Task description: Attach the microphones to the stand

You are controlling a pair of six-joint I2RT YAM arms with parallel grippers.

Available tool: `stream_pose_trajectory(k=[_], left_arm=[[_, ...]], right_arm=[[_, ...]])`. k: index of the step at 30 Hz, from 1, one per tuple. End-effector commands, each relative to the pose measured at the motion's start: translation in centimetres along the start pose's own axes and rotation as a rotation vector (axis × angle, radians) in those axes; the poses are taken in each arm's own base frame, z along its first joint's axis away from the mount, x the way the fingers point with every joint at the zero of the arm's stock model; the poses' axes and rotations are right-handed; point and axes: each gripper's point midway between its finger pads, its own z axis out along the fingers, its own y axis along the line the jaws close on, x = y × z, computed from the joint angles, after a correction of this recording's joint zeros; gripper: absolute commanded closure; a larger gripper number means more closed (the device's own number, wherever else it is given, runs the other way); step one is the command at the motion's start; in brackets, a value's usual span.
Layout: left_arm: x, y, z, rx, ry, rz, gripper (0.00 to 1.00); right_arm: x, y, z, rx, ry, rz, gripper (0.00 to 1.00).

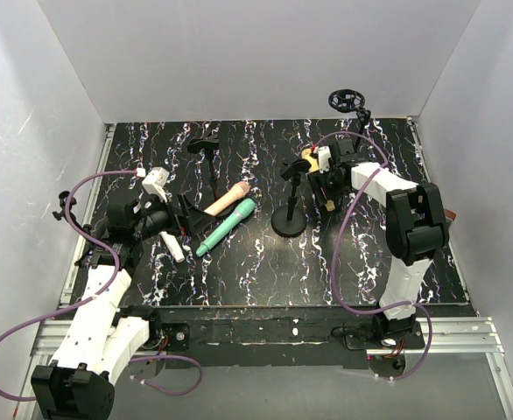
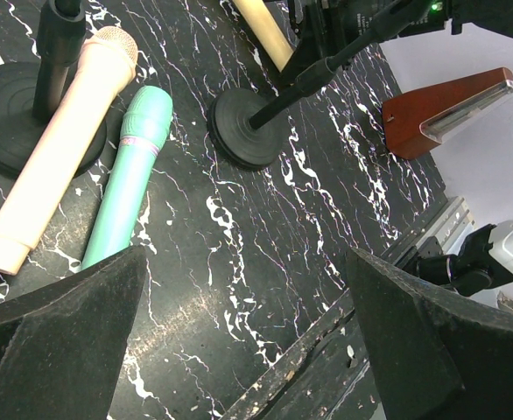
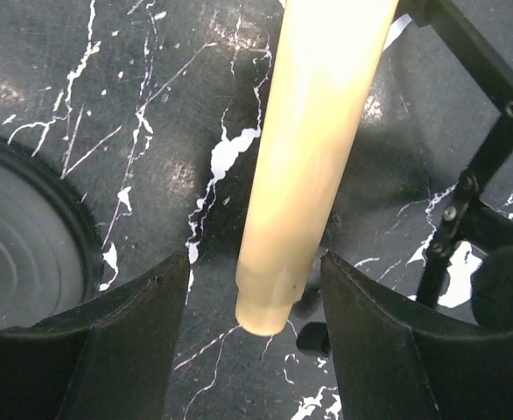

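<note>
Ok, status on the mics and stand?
Left gripper open, empty, near unmounted teal-green microphone and peach-pink microphone. Right gripper open around yellow-tan microphone by the stand. No obstruction seen.

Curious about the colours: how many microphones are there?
4. The peach-pink microphone and teal-green microphone lie side by side left of centre, the white microphone near the left gripper, the yellow-tan microphone at the right gripper, between its jaws.
</note>
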Motion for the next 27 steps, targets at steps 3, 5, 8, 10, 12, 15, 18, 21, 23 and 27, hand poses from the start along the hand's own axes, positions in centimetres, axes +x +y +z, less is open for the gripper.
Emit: stream_pose_trajectory(k=[3, 5, 8, 10, 12, 15, 18, 21, 23, 27], left_arm=[[0.0, -0.1, -0.2, 0.001, -0.003, 0.019, 0.02], [0.1, 0.0, -0.2, -0.001, 0.0, 0.016, 0.02], [0.0, -0.1, -0.2, 0.001, -0.002, 0.018, 0.02], [0.1, -0.1, -0.2, 0.003, 0.002, 0.016, 0.02], [0.1, -0.2, -0.1, 0.006, 0.003, 0.017, 0.02], [0.1, -0.2, -0.1, 0.008, 0.004, 0.017, 0.02], [0.1, -0.2, -0.1, 0.012, 0.007, 0.015, 0.02], [0.2, -0.7, -0.1, 0.042, 0.012, 0.009, 0.02], [0.2, -1.1, 0.0, 0.064, 0.019, 0.004, 0.02], [0.2, -2.2, -0.2, 0.122, 0.018, 0.009, 0.02]], right_arm=[[-0.1, -0.8, 0.9, 0.039, 0.043, 0.007, 0.37], [0.3, -0.7, 1.3, 0.038, 0.06, 0.007, 0.41], [0.9, -0.8, 1.6, 0.043, 0.079, 0.009, 0.57], [1.1, -0.9, 1.7, 0.051, 0.087, 0.005, 0.69], [1.4, -0.8, 1.6, 0.051, 0.09, 0.007, 0.79], [1.2, -0.5, 0.7, 0.051, 0.067, 0.011, 0.87], [0.8, 0.0, -1.2, 0.046, 0.006, 0.02, 0.92], [0.2, 0.8, -3.7, 0.028, -0.067, 0.016, 0.96], [-0.4, 1.7, -5.9, 0.002, -0.13, 0.009, 0.99], [-0.3, 3.9, -8.9, -0.091, -0.2, -0.002, 0.99]])
